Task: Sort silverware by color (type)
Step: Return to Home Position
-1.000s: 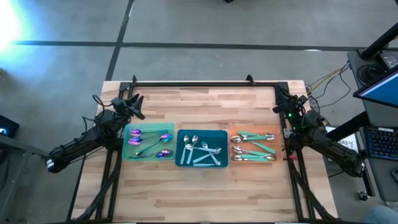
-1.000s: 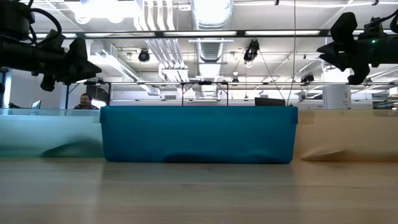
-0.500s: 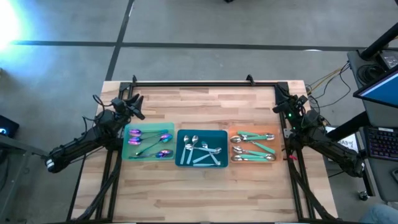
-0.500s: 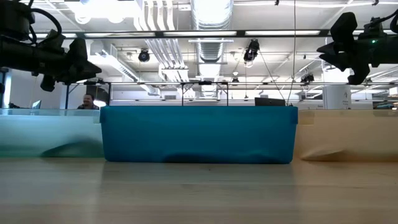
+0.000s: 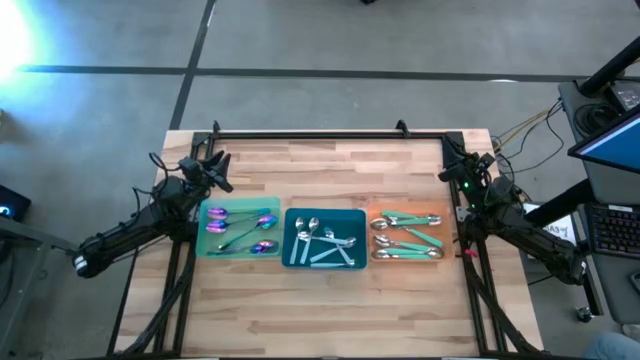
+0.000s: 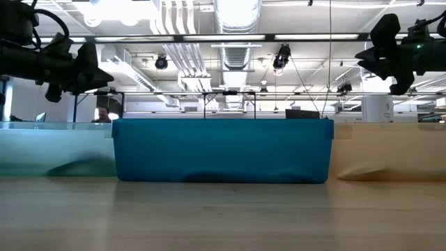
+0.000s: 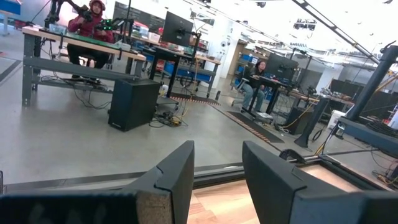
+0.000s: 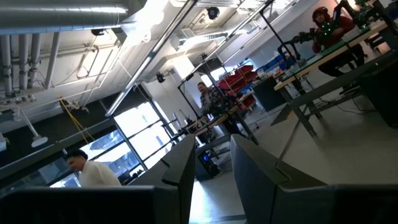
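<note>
The spoons lie in trays mid-worktop. The left claw and right claw hang by its back corners, empty, fingers a little apart.

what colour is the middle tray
The middle tray is teal-blue, clearest in the high view.

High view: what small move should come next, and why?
Probably just park the arms: purple spoons lie in the green tray, silver spoons the teal tray, green-handled spoons the orange tray, and left gripper and right gripper hang open, empty, at the far corners.
</note>
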